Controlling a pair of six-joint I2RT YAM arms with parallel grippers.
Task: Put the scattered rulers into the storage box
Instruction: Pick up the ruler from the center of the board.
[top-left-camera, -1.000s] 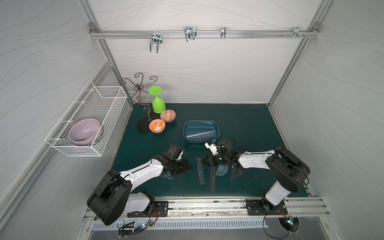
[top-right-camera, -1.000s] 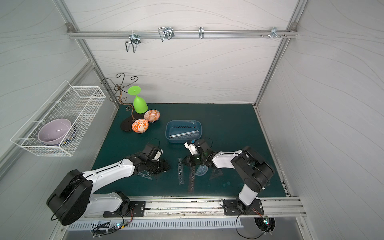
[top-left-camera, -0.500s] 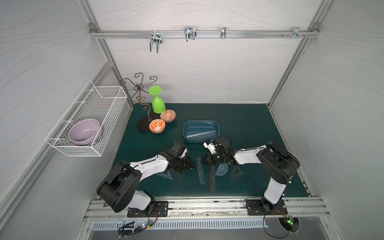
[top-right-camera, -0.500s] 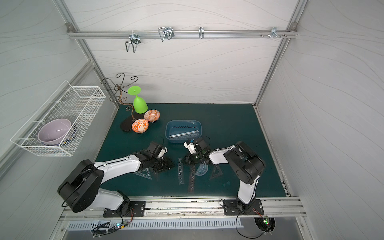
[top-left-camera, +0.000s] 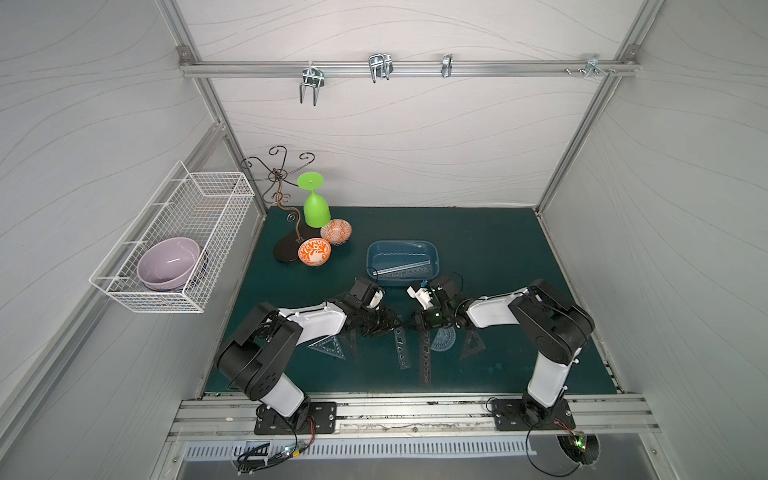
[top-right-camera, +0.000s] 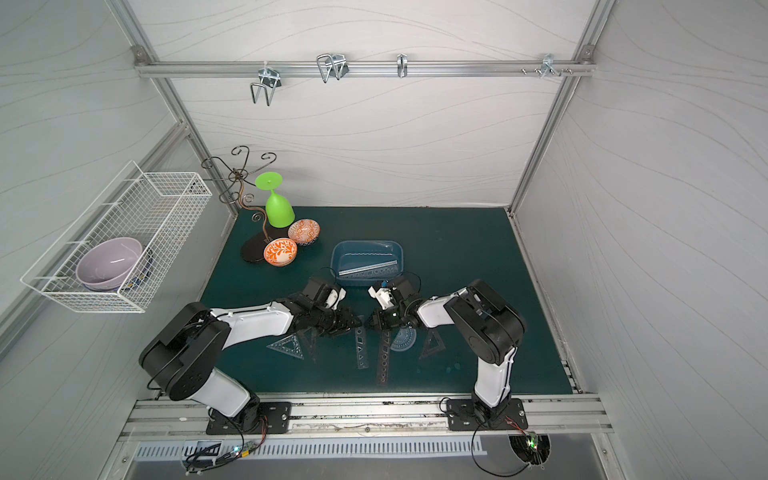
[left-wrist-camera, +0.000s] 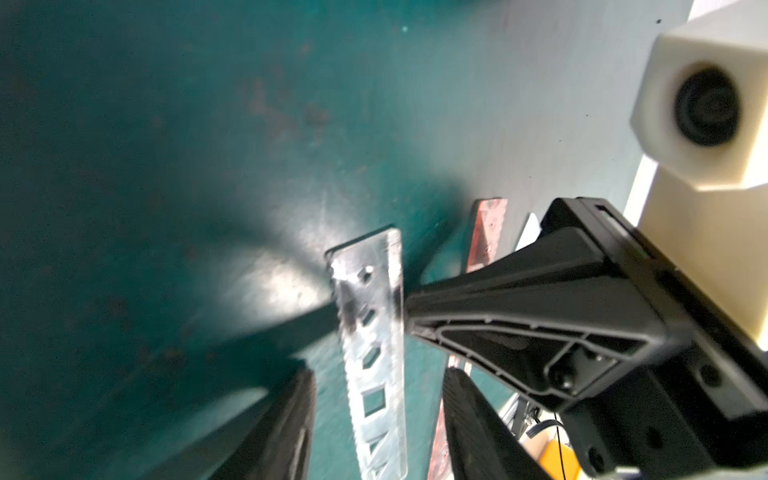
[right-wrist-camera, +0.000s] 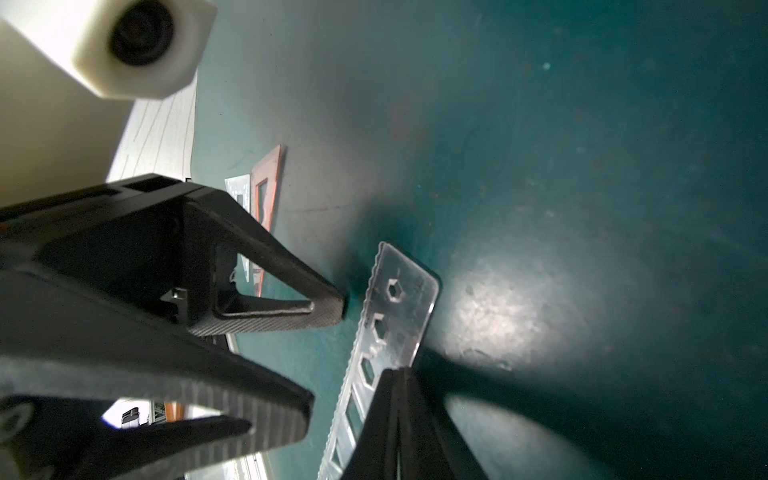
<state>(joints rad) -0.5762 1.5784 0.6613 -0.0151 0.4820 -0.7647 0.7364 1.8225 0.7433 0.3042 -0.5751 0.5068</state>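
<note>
A clear ruler (left-wrist-camera: 374, 332) with stencil holes lies flat on the green mat. Its end lies just beyond the fingertips of my open left gripper (left-wrist-camera: 378, 436), which do not touch it. My right gripper (right-wrist-camera: 397, 376) is shut, with its tip against that ruler's (right-wrist-camera: 395, 307) long edge. In both top views the two grippers meet tip to tip, left (top-left-camera: 392, 325) and right (top-left-camera: 411, 323), at the ruler's far end (top-left-camera: 402, 349). The blue storage box (top-left-camera: 432, 254) stands just behind them with a clear ruler (top-left-camera: 405, 270) inside.
Beside the clear ruler lie a dark ruler (top-left-camera: 424, 353), a protractor (top-left-camera: 442, 340), a dark set square (top-left-camera: 473, 345) and a clear set square (top-left-camera: 328, 347). Two patterned bowls (top-left-camera: 314, 251), a green goblet (top-left-camera: 316, 210) and a wire stand (top-left-camera: 286, 249) stand at the back left. A white mesh basket (top-left-camera: 183, 249) hangs on the left wall.
My left gripper has moved right, off the set squares, to the end of the clear ruler. The right gripper has stayed shut at nearly the same spot.
</note>
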